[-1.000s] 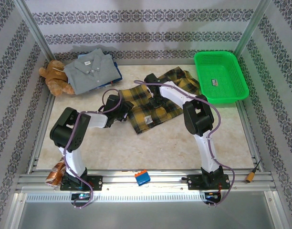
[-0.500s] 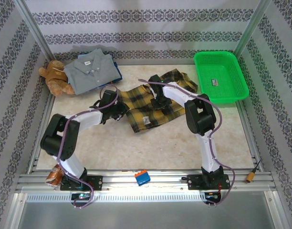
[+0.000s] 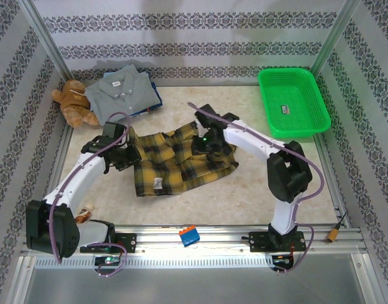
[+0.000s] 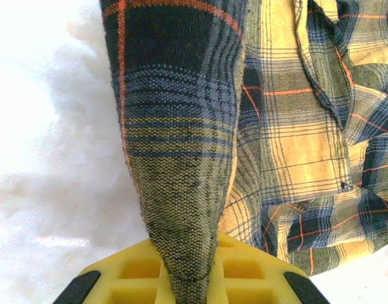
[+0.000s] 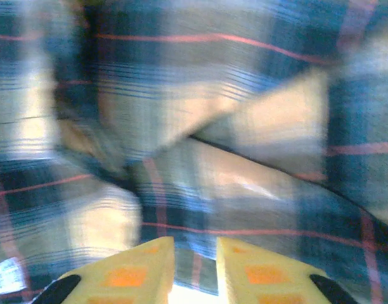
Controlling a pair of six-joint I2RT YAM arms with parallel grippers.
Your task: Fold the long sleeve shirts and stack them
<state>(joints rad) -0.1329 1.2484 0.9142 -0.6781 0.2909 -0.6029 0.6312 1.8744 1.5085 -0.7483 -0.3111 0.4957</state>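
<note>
The mustard and dark plaid shirt lies crumpled in the middle of the table. My left gripper is at its left edge, its yellow fingers shut on a raised fold of plaid shirt. My right gripper is raised over the shirt's upper right part. In the blurred right wrist view its fingers stand narrowly apart, with a strip of the plaid shirt visible between them. A folded grey shirt lies at the back left on top of a blue shirt.
A brown teddy bear sits left of the grey shirt. The green basket stands at the back right. A small blue and orange object sits on the front rail and a screwdriver lies at the front right.
Both grippers have moved left and nearer with the plaid shirt, dragging it away from the basket toward the table's middle. The left arm has stretched out.
</note>
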